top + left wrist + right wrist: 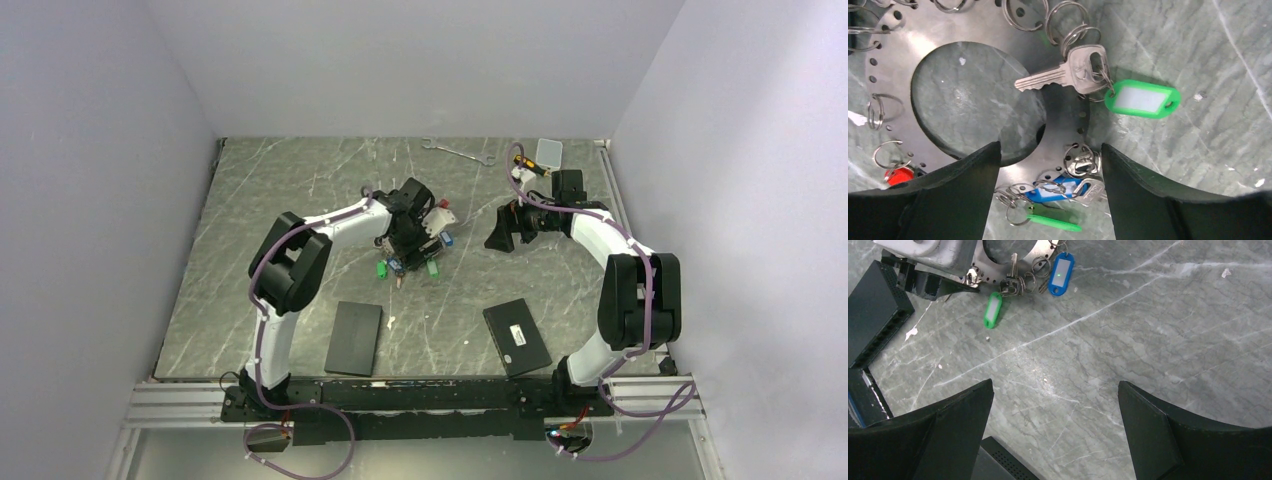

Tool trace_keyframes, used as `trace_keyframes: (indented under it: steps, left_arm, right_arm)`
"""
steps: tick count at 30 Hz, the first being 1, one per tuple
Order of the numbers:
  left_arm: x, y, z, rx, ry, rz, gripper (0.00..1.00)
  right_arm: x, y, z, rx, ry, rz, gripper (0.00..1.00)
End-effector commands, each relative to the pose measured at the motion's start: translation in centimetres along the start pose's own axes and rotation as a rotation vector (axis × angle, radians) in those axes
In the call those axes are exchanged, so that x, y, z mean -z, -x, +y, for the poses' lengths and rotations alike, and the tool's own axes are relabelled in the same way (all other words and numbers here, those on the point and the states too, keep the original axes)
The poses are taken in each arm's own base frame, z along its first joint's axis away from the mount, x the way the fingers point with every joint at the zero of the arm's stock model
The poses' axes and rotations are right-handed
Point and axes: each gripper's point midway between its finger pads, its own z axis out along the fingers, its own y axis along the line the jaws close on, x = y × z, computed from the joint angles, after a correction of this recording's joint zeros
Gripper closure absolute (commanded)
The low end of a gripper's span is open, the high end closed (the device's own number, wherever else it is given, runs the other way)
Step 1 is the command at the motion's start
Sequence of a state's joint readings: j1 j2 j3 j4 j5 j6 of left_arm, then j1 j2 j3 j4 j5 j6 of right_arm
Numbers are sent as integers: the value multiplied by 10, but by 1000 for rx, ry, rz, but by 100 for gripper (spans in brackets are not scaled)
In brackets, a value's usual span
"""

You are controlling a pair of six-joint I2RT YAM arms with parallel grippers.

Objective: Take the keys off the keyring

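Observation:
The keyring [1064, 127] is a flat grey metal ring with holes round it, lying on the table with small split rings all round. A silver key [1060, 76] with a green tag [1143, 99] lies across its band. Blue [1058, 191] and green tags hang at its near edge, a red one at its far edge. My left gripper [1050, 146] is open, its fingers [953, 195] either side of the ring's band. In the top view it [408, 232] covers most of the ring, with tagged keys [433, 266] sticking out. My right gripper [1055, 384] is open and empty, right of the ring [503, 232].
Two flat black boxes [355, 338] [517, 337] lie near the front edge. A silver wrench [458, 152] and a yellow-and-black screwdriver [525, 165] lie at the back. In the right wrist view a green tag [993, 310] and a blue tag [1060, 272] lie by the ring.

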State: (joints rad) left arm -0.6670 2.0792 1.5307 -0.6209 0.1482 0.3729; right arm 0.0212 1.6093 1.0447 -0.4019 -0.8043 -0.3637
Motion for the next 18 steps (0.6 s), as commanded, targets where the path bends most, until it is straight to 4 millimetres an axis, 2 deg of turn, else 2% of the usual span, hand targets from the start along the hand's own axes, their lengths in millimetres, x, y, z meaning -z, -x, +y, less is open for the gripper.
trace_keyframes:
  steps: [1, 5, 7, 13, 18]
  left_arm:
    - [-13, -2, 7, -63, 23, 5, 24]
    - [-19, -9, 7, -67, 27, 26, 33]
    - [-16, -9, 3, -54, 11, 30, 40]
    - [20, 8, -22, -10, -123, 1, 65]
    - [50, 24, -32, -2, -181, -36, 74]
  right_arm:
    - [7, 21, 1, 65, -4, -56, 0]
    - [6, 20, 1, 60, -4, -55, 0]
    - [6, 21, 0, 57, -5, -58, 0]
    - [3, 24, 0, 38, -10, -92, 0]
    - [2, 32, 13, 129, 0, -150, 0]
